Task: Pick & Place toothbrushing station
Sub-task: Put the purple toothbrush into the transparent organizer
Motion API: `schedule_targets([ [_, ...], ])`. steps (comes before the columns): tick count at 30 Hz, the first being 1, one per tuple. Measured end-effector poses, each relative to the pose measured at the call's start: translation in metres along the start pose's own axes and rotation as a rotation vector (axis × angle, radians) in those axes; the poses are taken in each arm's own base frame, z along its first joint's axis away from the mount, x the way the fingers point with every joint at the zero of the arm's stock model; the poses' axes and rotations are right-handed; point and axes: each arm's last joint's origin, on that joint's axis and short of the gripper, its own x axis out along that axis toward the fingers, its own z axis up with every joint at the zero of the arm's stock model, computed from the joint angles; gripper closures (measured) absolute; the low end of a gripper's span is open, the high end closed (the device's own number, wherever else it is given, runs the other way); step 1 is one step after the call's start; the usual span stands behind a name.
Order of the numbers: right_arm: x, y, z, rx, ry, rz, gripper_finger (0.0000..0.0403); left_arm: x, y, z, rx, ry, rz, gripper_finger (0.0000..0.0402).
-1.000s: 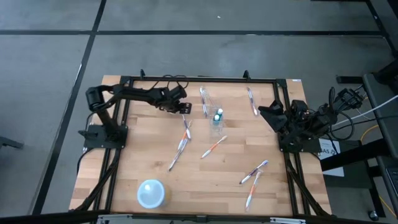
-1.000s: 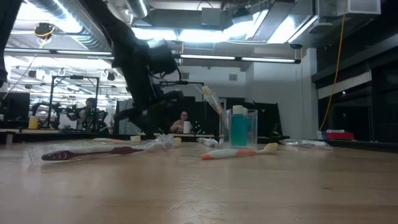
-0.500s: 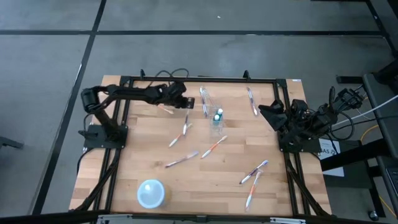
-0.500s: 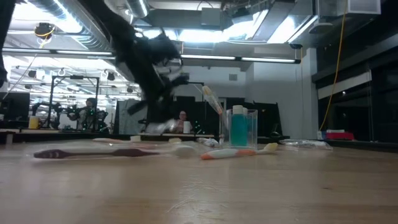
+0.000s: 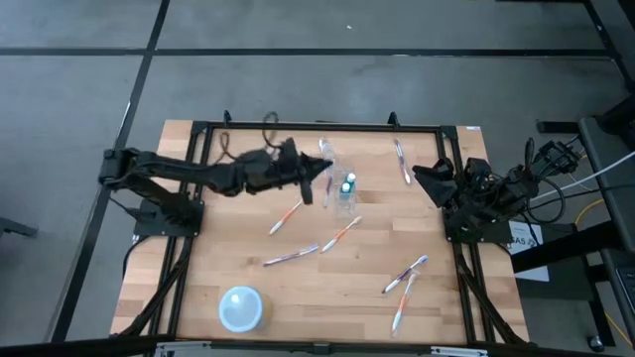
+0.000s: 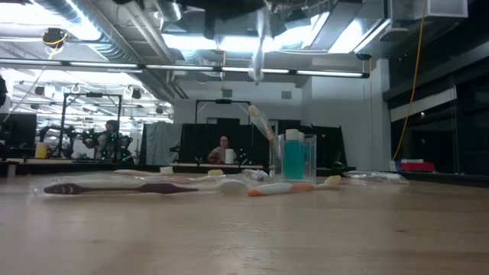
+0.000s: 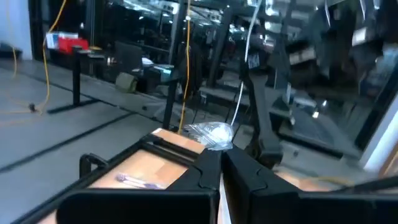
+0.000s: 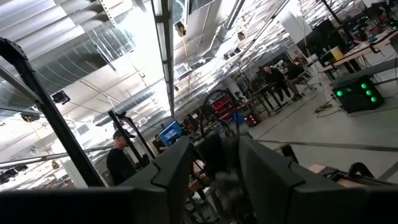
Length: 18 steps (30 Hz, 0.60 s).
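Dark fingers of our left gripper (image 5: 319, 179) are pressed together on a wrapped toothbrush (image 7: 211, 133), whose crinkled wrapper end sticks out past the tips. We hold it high over the table (image 5: 198, 268), near the far edge and just beside the clear cup (image 5: 344, 195). That cup stands upright with two teal bottles (image 6: 293, 158) in it and one brush (image 6: 260, 121) leaning out. Loose toothbrushes (image 5: 291, 255) lie scattered across the wood, several toward the near right corner. Our pale blue bowl (image 5: 241, 307) sits by the near edge. Our right gripper (image 5: 429, 182) waits at the right edge, fingers spread and empty.
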Motion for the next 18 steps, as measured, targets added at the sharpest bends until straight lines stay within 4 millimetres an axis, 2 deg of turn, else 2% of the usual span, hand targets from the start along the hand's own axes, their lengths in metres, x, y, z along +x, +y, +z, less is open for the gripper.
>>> schedule_targets([
  [3,0.0,0.0,0.0,-0.001,0.0,0.0,0.0261,0.015,-0.001,-0.028,0.034,0.07,0.015,0.0399],
  [7,0.0,0.0,0.0,0.025,0.0,0.0,0.0261,0.036,-0.002,-0.053,0.035,0.004,-0.021,0.0399],
  [10,0.0,0.0,0.0,0.057,-0.002,-0.007,0.0261,0.052,-0.004,-0.058,0.036,-0.013,-0.037,0.0399],
  [15,0.0,0.0,0.0,0.089,-0.001,-0.003,0.0261,0.073,-0.014,-0.051,0.128,-0.04,-0.092,0.0399],
  [18,0.0,0.0,-0.001,0.089,0.001,0.001,0.0261,0.082,-0.017,-0.059,0.183,0.006,-0.114,0.0399],
])
